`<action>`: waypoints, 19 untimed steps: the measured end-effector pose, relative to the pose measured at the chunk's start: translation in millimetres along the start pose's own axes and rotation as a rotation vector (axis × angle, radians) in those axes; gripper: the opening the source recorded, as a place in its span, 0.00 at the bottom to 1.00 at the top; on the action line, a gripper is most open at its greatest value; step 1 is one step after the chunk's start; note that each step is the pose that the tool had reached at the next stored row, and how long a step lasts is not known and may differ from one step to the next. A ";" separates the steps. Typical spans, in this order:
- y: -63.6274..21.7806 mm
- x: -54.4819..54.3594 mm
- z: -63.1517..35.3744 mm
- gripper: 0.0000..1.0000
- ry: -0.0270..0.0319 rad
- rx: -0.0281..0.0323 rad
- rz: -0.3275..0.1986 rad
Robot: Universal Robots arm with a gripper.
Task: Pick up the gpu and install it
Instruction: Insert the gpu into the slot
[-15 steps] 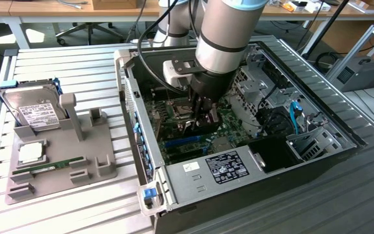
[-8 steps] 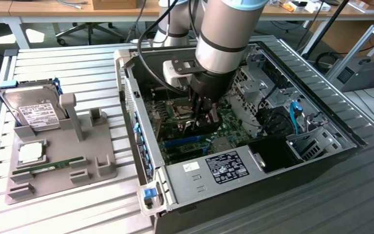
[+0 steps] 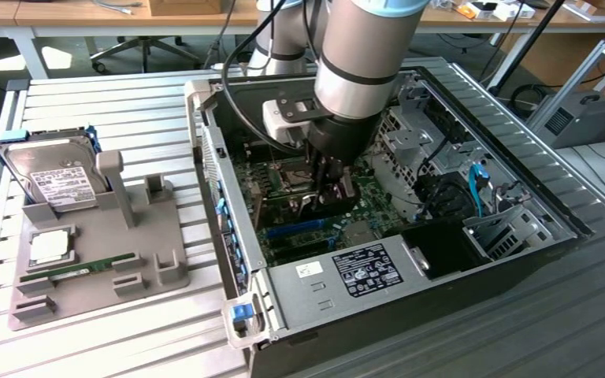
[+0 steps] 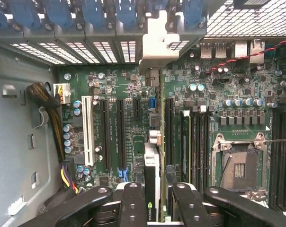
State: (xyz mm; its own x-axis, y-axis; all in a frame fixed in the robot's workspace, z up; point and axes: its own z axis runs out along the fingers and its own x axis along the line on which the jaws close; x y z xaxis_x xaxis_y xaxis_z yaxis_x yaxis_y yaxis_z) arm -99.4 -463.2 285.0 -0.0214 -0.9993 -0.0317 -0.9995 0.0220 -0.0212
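Exterior view
Arm: the Universal Robots arm reaches down from the far side into the open computer case (image 3: 513,236), which lies on its side on the slatted desk (image 3: 103,110).
Gripper (image 3: 329,206): low inside the case, right above the green motherboard (image 3: 381,206), near the middle of the case.
Gpu (image 3: 336,193): a dark card held on edge between the jaws, just over the board; its long axis seems to run from the near left toward the far right, but the gripper hides most of it.
Stand (image 3: 103,268): a grey holder at the exterior view's left, well apart from the case.
Hard drive (image 3: 56,183): upright in the stand's far slot, white label facing out, blue rails on its sides.
Memory stick (image 3: 84,266): on its long edge in a groove of the stand, nearer than the drive.

Wrist view
Gripper (image 4: 157,201): black fingers (image 4: 131,203) sit on both faces of the card; the jaws are clamped on it.
Gpu (image 4: 151,177): seen edge-on, a thin strip with a logo on its black shroud, its long axis parallel to the expansion slots.
Expansion slots (image 4: 120,135): long black slots and one white slot (image 4: 87,130); the card hangs beside them, and I cannot tell whether it touches one.
Slot covers (image 4: 105,49): vented metal at the case's rear wall, blue clips above them; the card's long axis points toward that wall.
CPU socket (image 4: 238,165): bare, to one side of the card.
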 end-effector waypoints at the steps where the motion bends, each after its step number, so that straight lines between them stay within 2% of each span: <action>1: 0.0 0.0 0.0 0.27 -0.0001 0.0001 -0.001; 7: 1.0 0.0 0.4 0.27 -0.0001 0.0044 -0.002; 16: 4.0 0.1 0.4 0.27 -0.0015 0.0051 -0.003; 18: 4.1 0.1 0.7 0.27 -0.0017 0.0082 -0.003; 19: 4.3 0.1 0.7 0.27 -0.0017 0.0130 -0.003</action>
State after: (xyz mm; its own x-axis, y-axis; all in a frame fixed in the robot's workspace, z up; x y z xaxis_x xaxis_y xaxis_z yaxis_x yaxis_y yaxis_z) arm -103.7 -463.2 284.2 -0.0183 -0.9993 -0.0333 -0.9992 0.0195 -0.0343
